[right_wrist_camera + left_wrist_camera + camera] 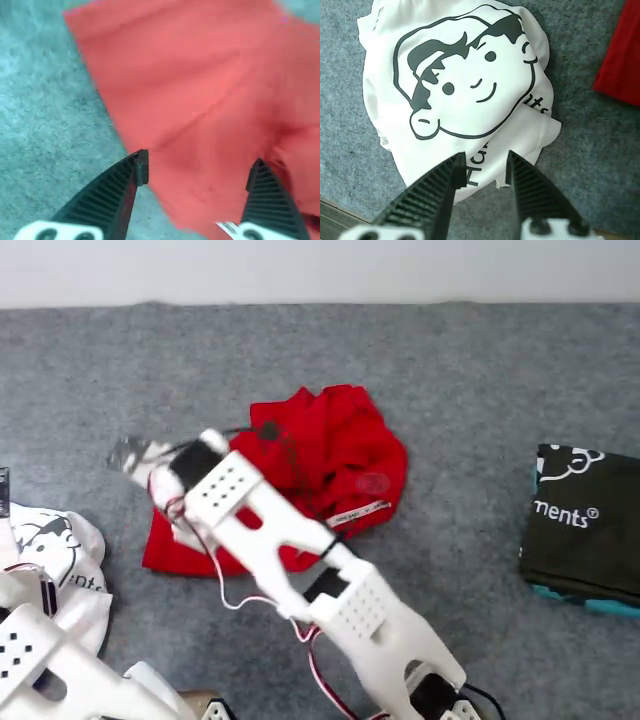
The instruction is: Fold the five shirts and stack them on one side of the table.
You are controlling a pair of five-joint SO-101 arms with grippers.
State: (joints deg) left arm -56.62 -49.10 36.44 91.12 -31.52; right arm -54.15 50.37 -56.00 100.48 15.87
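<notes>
— So, how far along?
— Early, I'd say: nearest, the left gripper [487, 160] hangs parted and empty over the bunched white shirt [460, 75]; the right gripper [197, 170] gapes above the rumpled red shirt [200, 90]
— Anything folded?
— Just the dark shirt [585, 530] beyond, on the right of the table [450, 370], stacked on a teal layer [610, 605]

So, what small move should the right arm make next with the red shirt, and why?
Probably lower the right gripper and close it on the edge of the red shirt. Its fingers stand open just above that edge, the shirt lies crumpled, and a folded dark shirt already sits at one side of the table.
</notes>
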